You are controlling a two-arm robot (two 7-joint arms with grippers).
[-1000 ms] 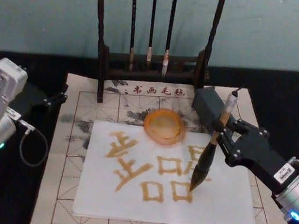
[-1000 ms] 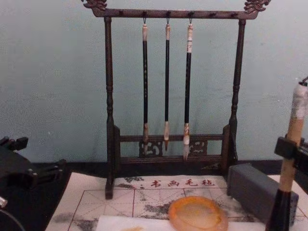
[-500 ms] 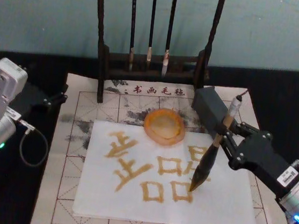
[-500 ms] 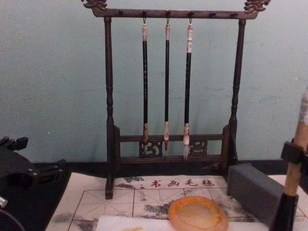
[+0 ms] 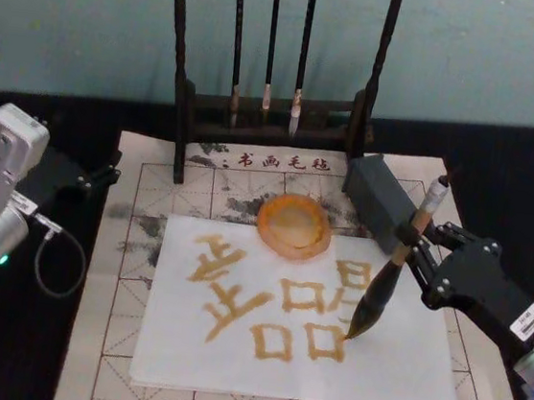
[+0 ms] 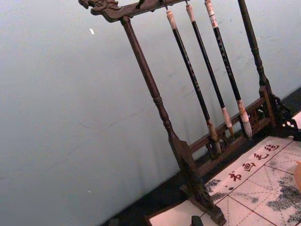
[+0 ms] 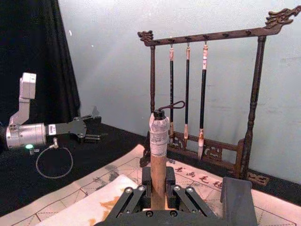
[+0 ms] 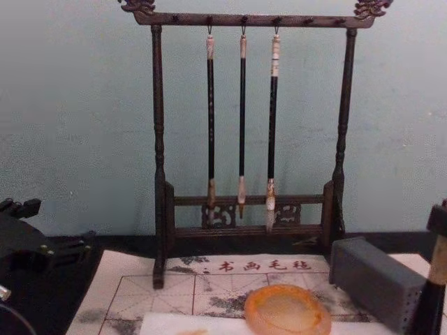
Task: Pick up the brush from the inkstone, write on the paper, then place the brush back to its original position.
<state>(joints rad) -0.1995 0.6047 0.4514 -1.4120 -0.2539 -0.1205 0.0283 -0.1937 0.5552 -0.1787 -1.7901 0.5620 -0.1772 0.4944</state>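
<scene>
Brush [image 5: 378, 290], clamped in my right gripper [image 5: 409, 243], is leaning tip-down on the paper [image 5: 392, 369], with the inkstone [image 5: 293, 224] sitting leftward at the paper's far edge.

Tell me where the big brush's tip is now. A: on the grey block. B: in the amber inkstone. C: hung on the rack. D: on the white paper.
D: the right gripper holds the brush tilted, its dark tip down on the paper, apart from the inkstone; the left gripper sits parked at the far left.
</scene>
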